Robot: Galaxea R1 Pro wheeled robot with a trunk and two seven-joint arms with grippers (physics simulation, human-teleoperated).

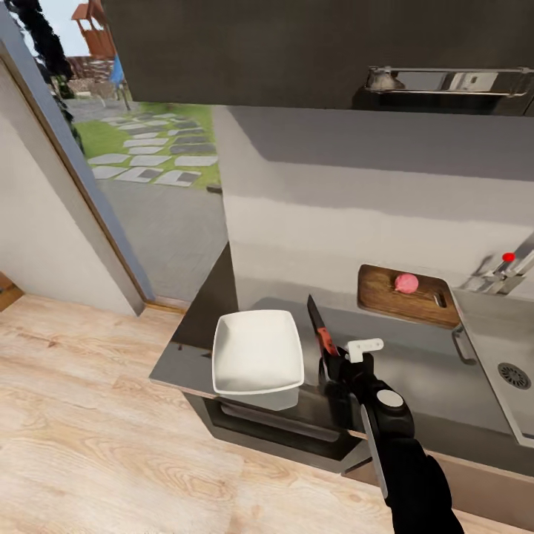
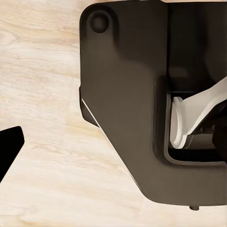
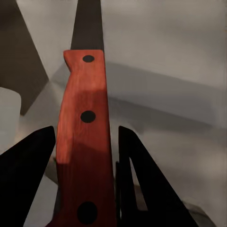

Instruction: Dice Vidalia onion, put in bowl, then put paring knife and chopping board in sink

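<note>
My right gripper (image 1: 331, 361) is shut on the red riveted handle of the paring knife (image 1: 319, 322), whose dark blade points toward the back wall, over the countertop (image 1: 423, 367) just right of the white bowl (image 1: 257, 352). In the right wrist view the handle (image 3: 85, 142) sits between the two black fingers (image 3: 142, 189). The pinkish Vidalia onion (image 1: 406, 282) rests whole on the brown chopping board (image 1: 382, 297), further back and to the right of the knife. The steel sink (image 1: 493, 334) lies at the right edge. One dark finger (image 2: 10, 144) of my left gripper shows above the wood floor.
A chrome tap with a red knob (image 1: 507, 258) stands behind the sink. Black upper cabinets with a chrome handle (image 1: 445, 80) hang overhead. The counter ends left of the bowl, beside a glass door (image 1: 148, 185) to the garden. My dark base (image 2: 127, 104) is in the left wrist view.
</note>
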